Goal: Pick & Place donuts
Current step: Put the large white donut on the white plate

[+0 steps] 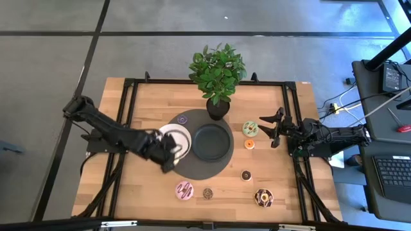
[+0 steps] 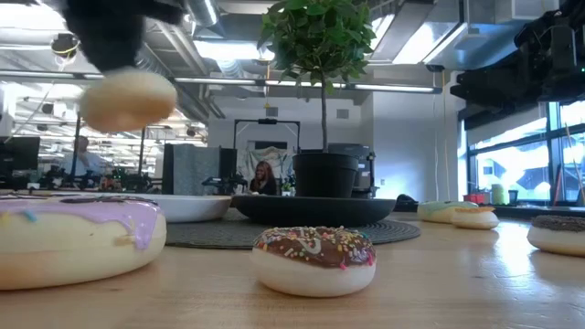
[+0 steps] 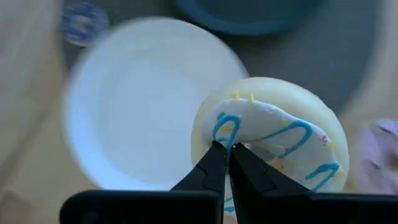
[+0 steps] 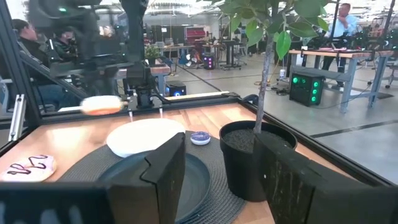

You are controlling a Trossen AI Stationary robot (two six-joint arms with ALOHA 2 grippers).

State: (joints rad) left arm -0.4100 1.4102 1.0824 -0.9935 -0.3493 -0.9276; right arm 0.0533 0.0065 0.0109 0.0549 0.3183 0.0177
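Note:
My left gripper [image 1: 168,154] is shut on a cream donut with blue icing lines [image 3: 273,137], held in the air at the near edge of the white plate [image 1: 174,136]. The low view shows this donut [image 2: 128,99] high above the table. The other donuts lie flat on the table: a purple mini [image 1: 182,119], a green one [image 1: 250,128], an orange one [image 1: 249,144], a chocolate mini [image 1: 246,174], a pink one [image 1: 184,190], a dark mini [image 1: 208,192] and a chocolate one [image 1: 263,197]. My right gripper [image 1: 273,131] is open beside the green donut and touches nothing. My left gripper pinches the cream donut between its two fingers [image 3: 214,165] at the ring's edge nearest the wrist [image 3: 225,138]. The donut is lifted clear. In the right wrist view it lies about level [image 4: 102,104] above the white plate's side.
A black plate [image 1: 212,141] sits beside the white one on a round grey mat [image 1: 199,168]. A potted plant [image 1: 218,80] stands at the mat's far edge. Bare wood lies along the table's left side. People sit in the room behind the table.

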